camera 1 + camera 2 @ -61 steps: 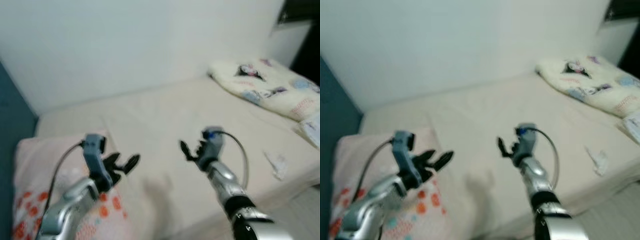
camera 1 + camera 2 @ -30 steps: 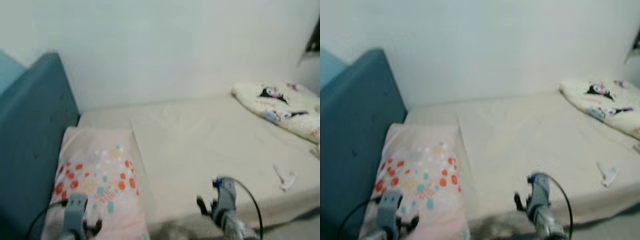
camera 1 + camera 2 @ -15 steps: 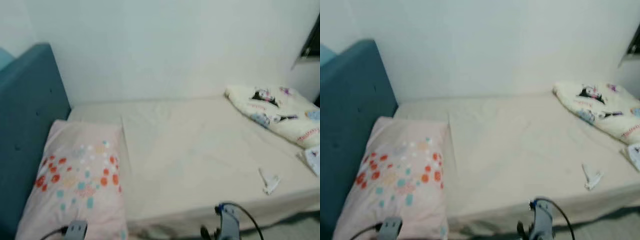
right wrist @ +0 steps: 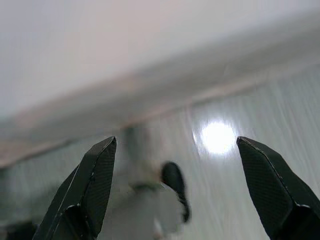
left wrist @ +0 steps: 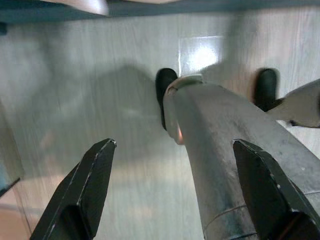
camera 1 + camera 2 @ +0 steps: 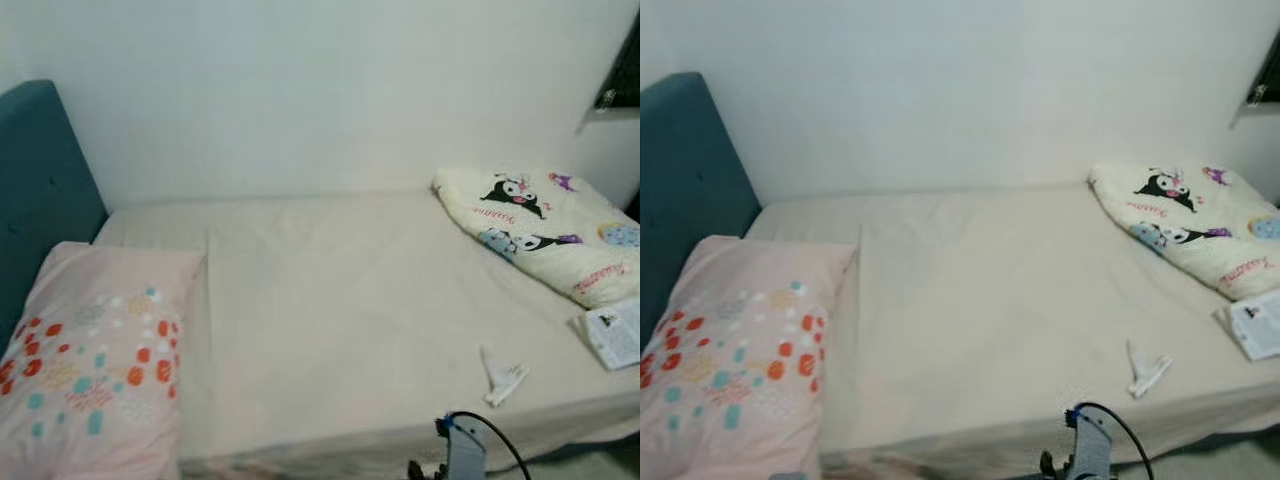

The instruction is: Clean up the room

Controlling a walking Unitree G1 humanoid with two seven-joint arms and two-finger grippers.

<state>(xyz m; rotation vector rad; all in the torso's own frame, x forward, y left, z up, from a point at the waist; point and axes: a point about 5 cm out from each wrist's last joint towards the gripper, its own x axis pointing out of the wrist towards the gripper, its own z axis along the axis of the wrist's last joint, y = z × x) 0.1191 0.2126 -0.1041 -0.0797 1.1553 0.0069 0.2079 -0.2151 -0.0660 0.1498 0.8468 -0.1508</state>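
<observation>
A bed with a cream sheet (image 6: 340,310) lies before me. On it, near the front right edge, rests a small crumpled white paper (image 6: 503,376). A printed leaflet (image 6: 614,336) lies at the far right edge. A folded cream blanket with cartoon figures (image 6: 545,225) sits at the back right. A pink pillow with coloured dots (image 6: 85,360) lies at the left. My right wrist (image 6: 463,452) hangs low in front of the bed's edge, and the right gripper (image 4: 176,140) is open over the floor. My left gripper (image 5: 174,144) is open and points down at the floor beside my leg (image 5: 220,150).
A teal headboard (image 6: 35,190) stands at the left end of the bed. A plain white wall (image 6: 320,90) runs behind it. A dark window edge (image 6: 618,70) shows at the top right. Pale wooden floor (image 5: 75,90) lies under my arms.
Both arms have dropped from over the bed to below its front edge. The camera has pulled back and turned, so more of the bed shows, including the leaflet.
</observation>
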